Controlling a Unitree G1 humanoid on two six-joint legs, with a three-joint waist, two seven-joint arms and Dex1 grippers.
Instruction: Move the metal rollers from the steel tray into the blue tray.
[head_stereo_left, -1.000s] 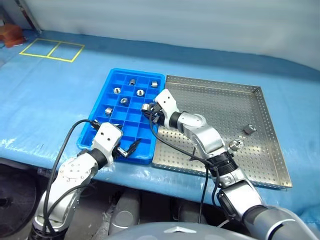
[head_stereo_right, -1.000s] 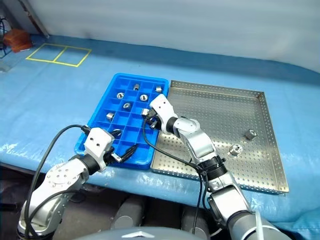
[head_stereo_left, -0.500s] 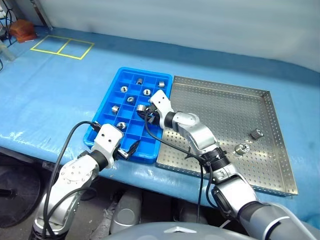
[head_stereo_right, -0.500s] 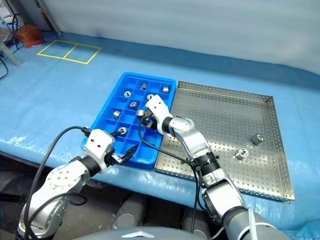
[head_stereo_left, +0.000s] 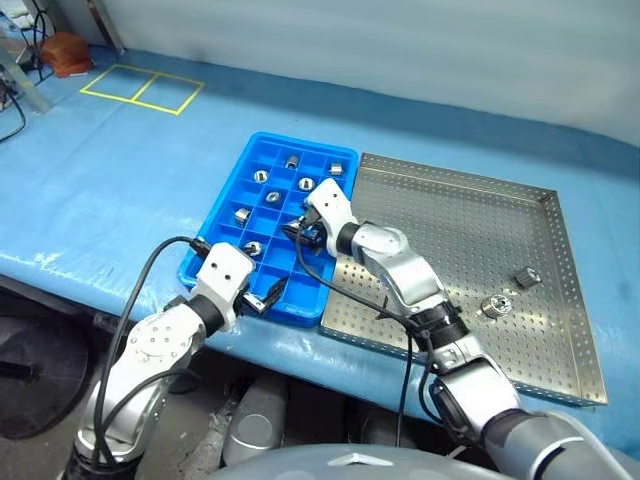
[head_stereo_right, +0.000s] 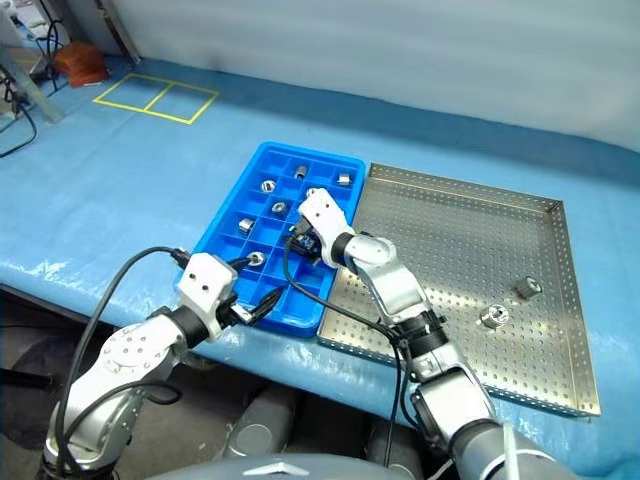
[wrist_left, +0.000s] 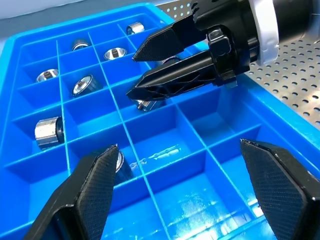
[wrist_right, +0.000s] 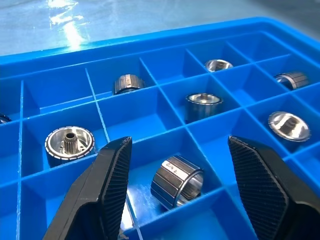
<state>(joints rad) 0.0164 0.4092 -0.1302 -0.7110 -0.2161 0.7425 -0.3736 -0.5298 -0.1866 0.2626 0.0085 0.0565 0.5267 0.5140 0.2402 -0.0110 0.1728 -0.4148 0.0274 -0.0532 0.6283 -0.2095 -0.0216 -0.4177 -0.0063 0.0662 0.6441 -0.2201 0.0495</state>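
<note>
- right gripper (head_stereo_left: 300, 227) over the blue tray (head_stereo_left: 226, 226), on its 3 o'clock column near mid-length; fingers apart, released, nothing between them
- right wrist view: a metal roller (wrist_right: 176, 180) lies on its side in the cell right under the parted fingers (wrist_right: 107, 190), free of both
- left wrist view shows the same thing: the right gripper's two black fingers spread above a roller (wrist_left: 146, 104) sitting in a cell
- left gripper (head_stereo_left: 266, 295) at the blue tray's 6 o'clock edge, jaws wide open, empty; fingertips just above the near rim
- metal rollers in blue tray: about eight, one per cell, mostly in the 12 o'clock half, e.g. (head_stereo_left: 292, 161), (head_stereo_left: 337, 169), (head_stereo_left: 260, 176), (head_stereo_left: 306, 184), (head_stereo_left: 273, 197), (head_stereo_left: 241, 215), (head_stereo_left: 254, 248)
- some rollers stand on end showing the centre hole, some lie on their sides
- steel tray (head_stereo_left: 452, 222) touches the blue tray's 3 o'clock side
- two rollers left in the steel tray, near its 3 o'clock rim: one (head_stereo_left: 526, 278), one (head_stereo_left: 492, 306) just at 7 o'clock of the first, near each other, not touching
- both trays sit on a blue sheet (head_stereo_left: 120, 190)
- yellow tape rectangle (head_stereo_left: 142, 90) on the sheet far off at 10 o'clock of the blue tray
</note>
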